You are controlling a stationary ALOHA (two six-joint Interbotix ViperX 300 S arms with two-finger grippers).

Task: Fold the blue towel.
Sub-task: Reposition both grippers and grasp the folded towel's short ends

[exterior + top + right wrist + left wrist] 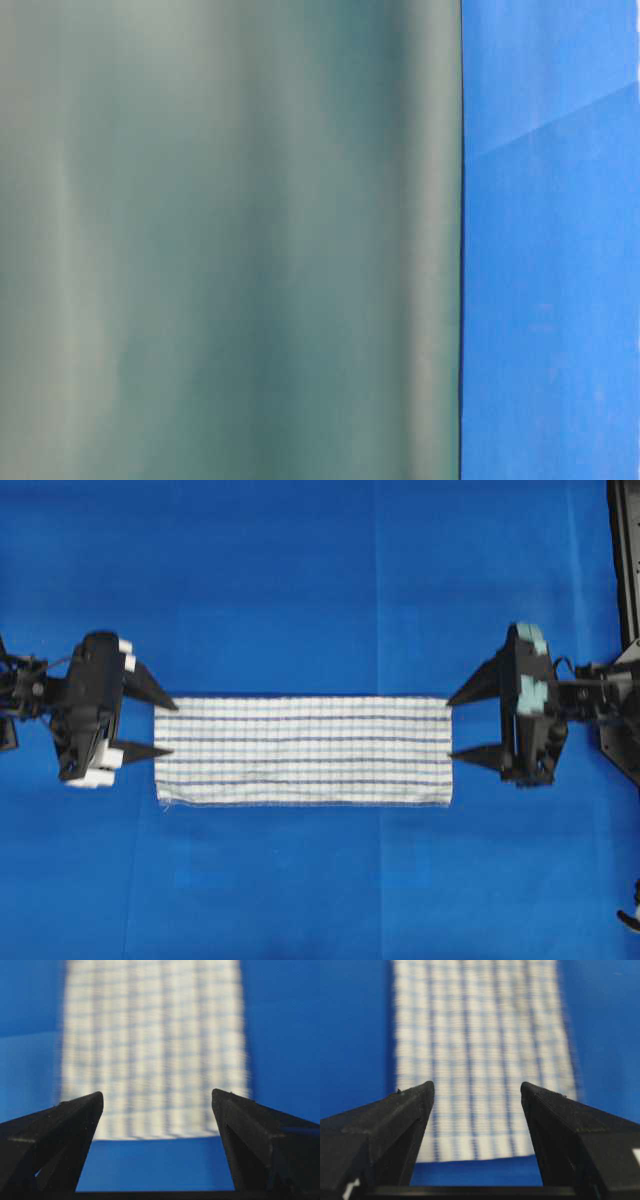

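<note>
A large plain blue sheet point(320, 580) covers the whole work surface, and everything else lies on it. In the table-level view only a strip of this sheet shows at the right; a blurred grey-green surface point(230, 240) fills the rest, so that view shows neither the towel nor the arms.

The blue towel point(303, 751) lies flat in the middle of the sheet as a long narrow rectangle, with its stripes running along its length. Only the overhead view shows its full outline, with a stitched hem along the lower edge.

The left gripper point(150, 721) is at the towel's left short edge. Its jaws are spread apart and hold nothing. From overhead the fingertips seem to reach the edge of the cloth. In the left wrist view, the fingertips reach past the towel's near edge, with cloth between them.

The right gripper point(475, 723) is at the right short edge, also spread wide and empty. Its wrist view is blurred, but the cloth reaches in between the fingers point(240, 1125).
</note>
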